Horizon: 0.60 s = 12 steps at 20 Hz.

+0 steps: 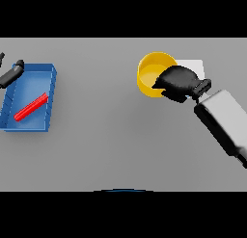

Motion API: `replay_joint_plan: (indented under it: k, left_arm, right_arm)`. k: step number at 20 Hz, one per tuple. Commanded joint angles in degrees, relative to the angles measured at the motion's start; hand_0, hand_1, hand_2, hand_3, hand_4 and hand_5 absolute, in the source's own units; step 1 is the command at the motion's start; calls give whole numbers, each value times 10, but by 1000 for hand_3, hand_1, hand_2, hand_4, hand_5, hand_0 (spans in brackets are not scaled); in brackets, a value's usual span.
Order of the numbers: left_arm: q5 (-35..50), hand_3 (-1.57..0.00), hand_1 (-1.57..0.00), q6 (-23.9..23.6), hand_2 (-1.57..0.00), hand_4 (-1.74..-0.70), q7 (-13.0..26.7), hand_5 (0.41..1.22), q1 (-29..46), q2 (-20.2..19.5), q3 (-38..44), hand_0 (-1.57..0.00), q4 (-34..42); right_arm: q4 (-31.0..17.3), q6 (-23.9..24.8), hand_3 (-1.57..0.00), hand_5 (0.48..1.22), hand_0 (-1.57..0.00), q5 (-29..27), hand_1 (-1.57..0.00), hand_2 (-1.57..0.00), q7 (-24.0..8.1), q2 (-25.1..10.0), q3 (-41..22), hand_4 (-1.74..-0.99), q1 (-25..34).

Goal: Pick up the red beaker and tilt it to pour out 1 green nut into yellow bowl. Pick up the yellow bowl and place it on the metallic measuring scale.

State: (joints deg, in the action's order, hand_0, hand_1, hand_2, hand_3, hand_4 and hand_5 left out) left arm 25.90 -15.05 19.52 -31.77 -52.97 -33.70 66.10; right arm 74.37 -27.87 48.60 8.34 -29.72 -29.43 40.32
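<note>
A flat grey table (111,145) fills the middle band of the picture. The right arm (224,121) is the biggest thing on it. It comes in from the right edge and slants up toward the middle. At its end is the dark right hand (177,82), in the upper right of the picture. The hand is curled over the near right side of the yellow bowl (150,72), with one dark finger hooked on the rim. It has hold of the bowl.

On the left side sits a blue tray (52,95). A long red thing (31,107) lies slanted inside the tray. It may be the red beaker, but its shape is hard to tell.

Behind the bowl and the hand a pale grey square (195,67) peeks out. It may be the scale. Most of it is hidden.

The left hand (11,73) shows at the far left edge, over the top left corner of the tray. It is cut off by the edge, so I cannot tell how its fingers are.
</note>
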Motion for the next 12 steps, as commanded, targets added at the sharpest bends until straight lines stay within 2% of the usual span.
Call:
replay_joint_plan:
  k: [1, 3, 4, 6, 8, 11, 12]
  left_arm:
    - [0, 1, 1, 1, 1, -729, 0, 715, -3, 2, -1, 1, 0]
    - [0, 1, 1, -5, 1, -729, 1, 717, 3, 2, 0, 1, 2]
    - [0, 1, 1, -6, 1, -729, 17, 720, 4, -3, -2, 1, 9]
    - [5, 1, 1, -6, 1, -735, 25, 727, 3, -3, -1, 1, 13]
    - [7, 1, 1, -9, 1, -739, 25, 734, 1, 2, 1, 1, 11]
    - [3, 1, 1, -6, 1, -727, 29, 734, -3, -3, -2, 1, 11]
    - [1, 1, 1, -6, 1, -722, 31, 732, -2, -3, -3, 1, 11]
  right_arm:
    - [-18, 8, -1153, 1221, -1568, 0, -1570, -1536, 4, 0, 7, -1741, 11]
    - [-40, 20, -1151, 1221, -1569, -3, -1571, -1534, 7, -8, 21, -1741, 10]
    - [-50, 27, -1151, 1221, -1569, -4, -1571, -1530, 6, -10, 26, -1741, 10]
    - [-78, 47, -1145, 1221, -1570, 2, -1571, -1539, 9, -13, 32, -1741, 15]
    - [-110, 69, -1146, 1221, -1570, 9, -1571, -1546, 22, -21, 37, -1741, 18]
    - [-175, 90, -1147, 1221, -1571, 12, -1571, -1537, 16, -11, 48, -1741, 38]
    - [-198, 98, -1156, 1221, -1571, 12, -1571, -1519, 26, -8, 51, -1741, 45]
